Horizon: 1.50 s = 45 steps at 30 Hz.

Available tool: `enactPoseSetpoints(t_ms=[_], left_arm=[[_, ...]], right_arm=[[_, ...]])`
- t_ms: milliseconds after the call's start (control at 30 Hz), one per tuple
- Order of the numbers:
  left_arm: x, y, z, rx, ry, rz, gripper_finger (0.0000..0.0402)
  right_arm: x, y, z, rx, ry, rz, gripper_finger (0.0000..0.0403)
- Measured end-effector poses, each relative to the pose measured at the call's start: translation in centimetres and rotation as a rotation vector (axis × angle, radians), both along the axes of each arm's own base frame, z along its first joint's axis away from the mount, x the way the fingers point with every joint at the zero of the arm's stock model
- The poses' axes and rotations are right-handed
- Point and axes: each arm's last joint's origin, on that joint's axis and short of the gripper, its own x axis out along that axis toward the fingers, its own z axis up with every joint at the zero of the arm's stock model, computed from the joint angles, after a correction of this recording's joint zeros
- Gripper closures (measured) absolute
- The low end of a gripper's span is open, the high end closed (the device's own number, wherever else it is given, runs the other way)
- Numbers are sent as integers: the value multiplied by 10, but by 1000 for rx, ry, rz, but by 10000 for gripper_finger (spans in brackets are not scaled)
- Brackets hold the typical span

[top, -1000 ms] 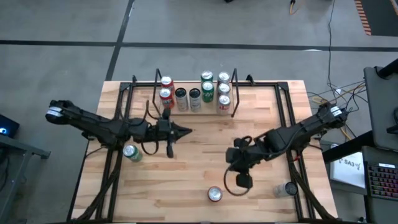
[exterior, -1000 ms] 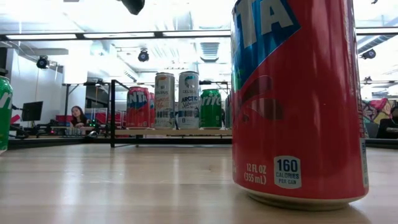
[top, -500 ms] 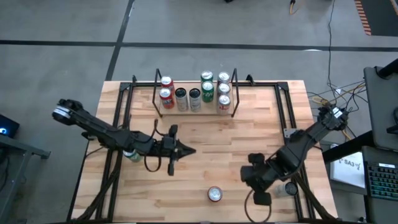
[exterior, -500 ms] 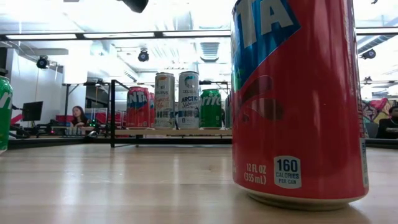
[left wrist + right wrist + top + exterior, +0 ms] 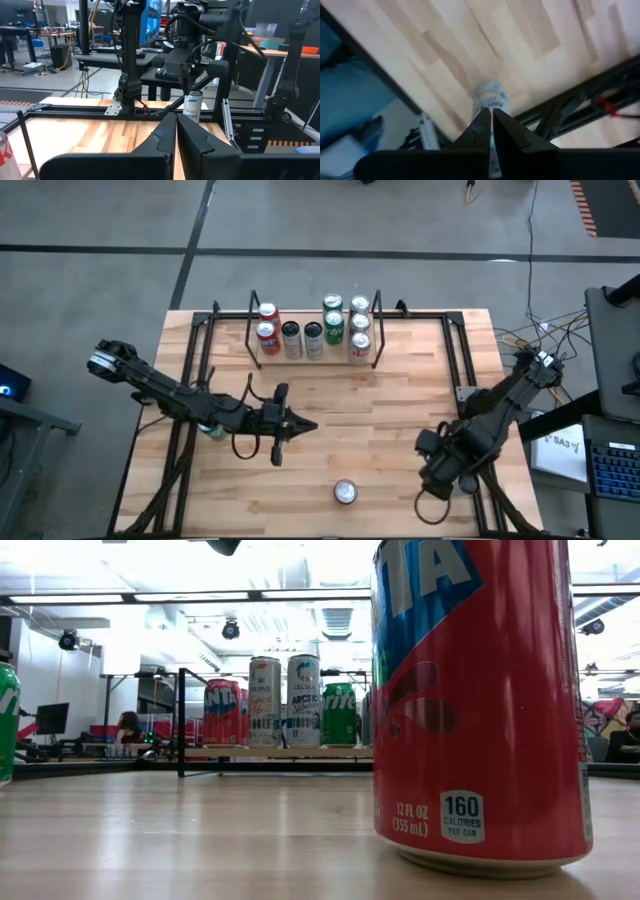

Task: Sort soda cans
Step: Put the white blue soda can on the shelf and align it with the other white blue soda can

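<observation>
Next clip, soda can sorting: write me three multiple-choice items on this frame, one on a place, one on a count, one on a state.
1. Where does the lone red can stand?
A. near table edge
B. inside the rack
C. under the left arm

2. How many cans stand in the rack?
A. three
B. nine
C. twelve

3. How is the left tool?
A. wide open
B. shut, empty
C. shut on a can

Answers: 1 A, the high view shows it alone at the near edge. 2 B, nine tops show between the rack's ends. 3 B, its fingers meet with nothing between.

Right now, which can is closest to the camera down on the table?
The red can, standing alone at the table's front edge. It fills the low view; most other cans look tiny, far back in the rack.
</observation>
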Motion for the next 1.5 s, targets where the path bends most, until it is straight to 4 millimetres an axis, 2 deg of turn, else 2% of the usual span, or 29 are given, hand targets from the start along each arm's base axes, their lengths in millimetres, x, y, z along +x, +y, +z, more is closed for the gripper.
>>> enactPoseSetpoints(t_ms=[267,533,733,1067,1200,1333,1433,1500], left_arm=[[2,-1,10,60,-28,4,401],[4,-2,22,117,-57,8,401],[5,0,26,145,-63,76,401],[5,3,26,171,-52,166,401],[5,3,26,180,-51,166,401],[5,3,26,181,-52,167,401],[5,3,26,181,-51,167,401],[5,3,26,181,-51,167,401]], right_arm=[[-33,0,16,8,-30,-186,394],[-62,4,14,11,-22,-283,394],[-65,10,14,37,-43,-348,394],[-61,17,8,20,-38,-333,390],[-61,17,8,31,-25,-342,356],[-62,17,8,31,22,-435,291],[-67,12,8,-31,111,-488,241],[-68,10,7,-52,98,-479,217]])
